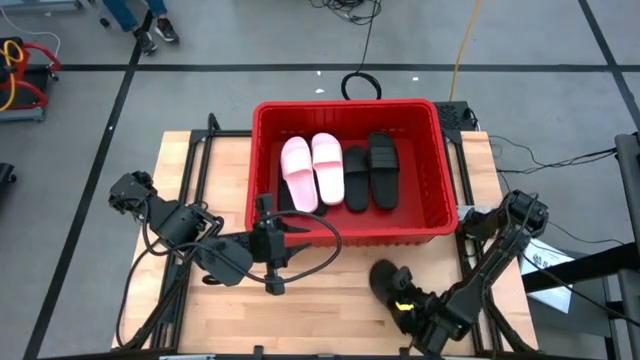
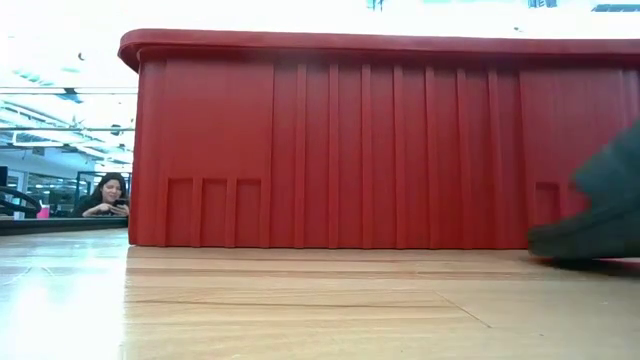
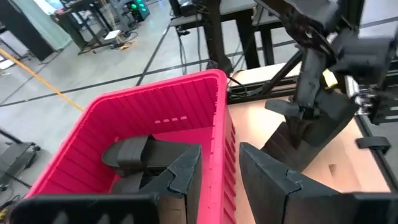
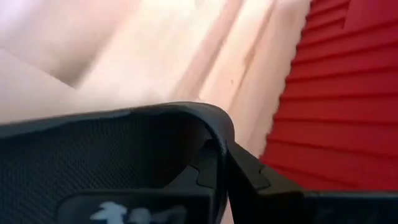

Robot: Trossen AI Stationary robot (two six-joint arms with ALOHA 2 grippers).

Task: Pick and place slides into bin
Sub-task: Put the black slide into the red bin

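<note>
Red bin point(image 1: 440, 170) set at the middle of the bench's far half, its near wall point(image 2: 350, 150) standing tall and close across the low view. Bare bench point(image 1: 320, 300) along the near edge between the two arms; narrow strips of wood open either side of the bin.

Inside the bin, slides abreast: two pink slides point(image 1: 312, 170) toward the left wall, on top of black footwear, two black slides point(image 1: 368, 172) toward the right, flat on the floor, all lengthways from near wall to far wall. Open floor remaining beside the right wall.

One more black slide point(image 1: 385, 278) outside, on the bench near the front right corner, just in front of the bin's near wall; dark toe point(image 2: 590, 225) seen at the low view's right edge, close to the red wall.

Right gripper point(image 1: 408, 305) low over that corner, jaws pressed together and pinching the black slide's strap point(image 4: 174, 124).

Left gripper point(image 1: 290, 228) at the bin's near left corner, fingers point(image 3: 180, 177) spread, holding nothing, poised over the rim.
</note>
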